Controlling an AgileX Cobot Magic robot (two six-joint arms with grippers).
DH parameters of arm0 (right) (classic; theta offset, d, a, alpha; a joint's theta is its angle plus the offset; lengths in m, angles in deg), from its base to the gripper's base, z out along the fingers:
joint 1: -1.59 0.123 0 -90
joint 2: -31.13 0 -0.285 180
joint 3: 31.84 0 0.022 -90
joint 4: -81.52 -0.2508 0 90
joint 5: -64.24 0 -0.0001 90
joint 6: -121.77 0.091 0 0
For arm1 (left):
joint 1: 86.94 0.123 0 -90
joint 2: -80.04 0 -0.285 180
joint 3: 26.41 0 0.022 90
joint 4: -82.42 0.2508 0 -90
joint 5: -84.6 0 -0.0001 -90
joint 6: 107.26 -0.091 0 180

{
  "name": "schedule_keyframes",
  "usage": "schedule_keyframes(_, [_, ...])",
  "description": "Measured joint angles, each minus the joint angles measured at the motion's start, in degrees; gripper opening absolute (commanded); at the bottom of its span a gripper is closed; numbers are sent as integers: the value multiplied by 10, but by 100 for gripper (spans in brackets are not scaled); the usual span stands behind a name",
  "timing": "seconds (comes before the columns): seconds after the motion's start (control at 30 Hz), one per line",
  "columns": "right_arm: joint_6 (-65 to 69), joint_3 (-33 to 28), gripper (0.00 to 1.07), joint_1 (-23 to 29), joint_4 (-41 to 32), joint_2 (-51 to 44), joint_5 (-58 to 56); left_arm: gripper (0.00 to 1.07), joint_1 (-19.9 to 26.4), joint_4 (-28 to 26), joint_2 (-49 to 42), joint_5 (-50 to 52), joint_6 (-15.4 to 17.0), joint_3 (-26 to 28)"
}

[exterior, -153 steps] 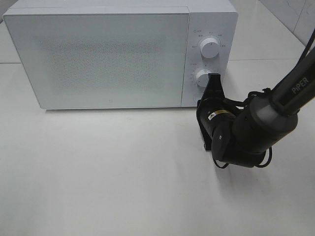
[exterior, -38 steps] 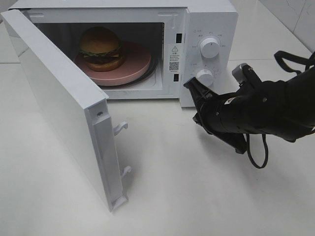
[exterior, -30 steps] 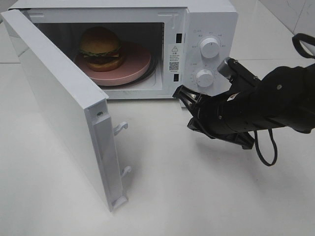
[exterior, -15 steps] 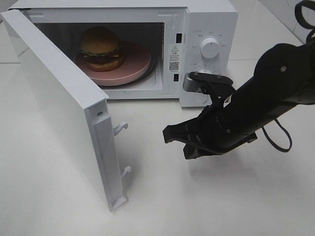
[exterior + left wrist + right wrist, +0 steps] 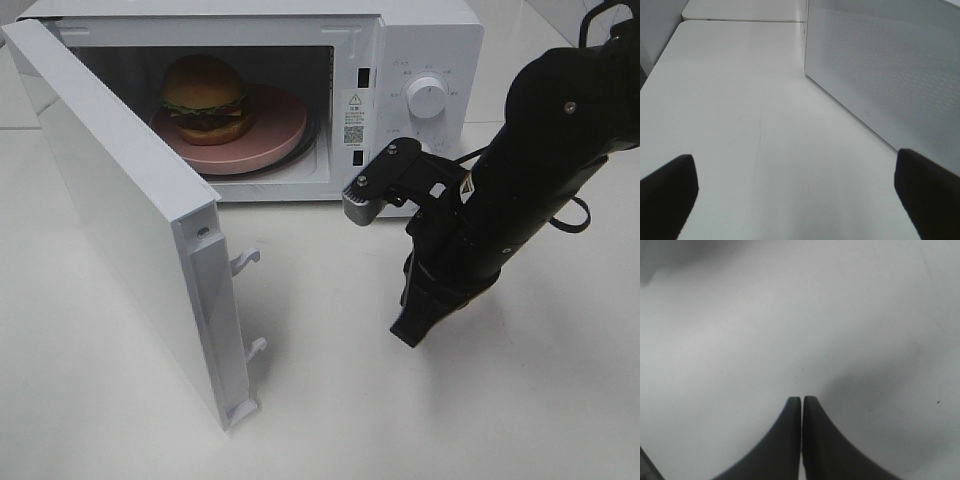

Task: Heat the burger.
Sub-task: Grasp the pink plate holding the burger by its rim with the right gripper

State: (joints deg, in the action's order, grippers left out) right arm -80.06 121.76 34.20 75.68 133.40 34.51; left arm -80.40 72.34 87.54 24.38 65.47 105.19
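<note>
My right gripper points down at the white table, its two dark fingers pressed flat together with nothing between them. In the wrist view the closed tips stand over bare tabletop; they appear to hang just above the surface, though I cannot be sure they are clear of it. The black arm behind them rises in front of the right end of the white microwave, below its upper dial.

My left gripper is outside the high camera's view. Its own wrist camera shows the jaws spread wide and empty over plain table, with the perforated outer face of the microwave door near one finger and apart from it.

That door is swung wide open on its left-hand hinge, its latch hooks facing the room. Inside the lit cavity sits the burger, golden bun on top, lettuce frill and dark patty below, upright on a round pink plate. It rests toward the plate's left side, well apart from both grippers.
</note>
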Motion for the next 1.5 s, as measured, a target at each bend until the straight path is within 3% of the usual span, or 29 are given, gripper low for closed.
schedule_keyframes(0.07, [-99, 1, 4, 0, 20, 0, -5, 100, 0, 0, 0, 0, 0, 0])
schedule_keyframes(0.47, [-327, 1, 4, 0, 25, 0, 5, 100, 0, 0, 0, 0, 0, 0])
schedule_keyframes(0.63, [-511, 1, 7, 0, 26, 0, 6, 100, 0, 0, 0, 0, 0, 0])
schedule_keyframes(0.97, [-621, 1, 15, 0, 26, 0, 7, 100, 0, 0, 0, 0, 0, 0])
schedule_keyframes(1.0, [-629, 3, 23, 0, 26, 0, 8, 100, 0, 0, 0, 0, 0, 0])
schedule_keyframes(1.07, [-630, 5, 29, 0, 26, 0, 9, 100, 0, 0, 0, 0, 0, 0])
schedule_keyframes(1.1, [-627, 12, 44, 0, 26, 0, 9, 100, 0, 0, 0, 0, 0, 0])
schedule_keyframes(1.13, [-627, 12, 44, 0, 26, 0, 9, 100, 0, 0, 0, 0, 0, 0])
schedule_keyframes(1.17, [-613, 21, 53, 0, 26, 0, 9, 100, 0, 0, 0, 0, 0, 0])
schedule_keyframes(1.2, [-602, 27, 70, 0, 26, 0, 9, 100, 0, 0, 0, 0, 0, 0])
schedule_keyframes(1.23, [-602, 27, 70, 0, 26, 0, 9, 100, 0, 0, 0, 0, 0, 0])
schedule_keyframes(1.27, [-581, 38, 87, 0, 26, 0, 8, 100, 0, 0, 0, 0, 0, 0])
schedule_keyframes(1.3, [-569, 44, 93, 0, 26, 0, 7, 100, 0, 0, 0, 0, 0, 0])
schedule_keyframes(1.37, [-553, 54, 99, 0, 29, 0, 6, 100, 0, 0, 0, 0, 0, 0])
schedule_keyframes(1.5, [-539, 68, 99, 0, 45, 0, 6, 100, 0, 0, 0, 0, 0, 0])
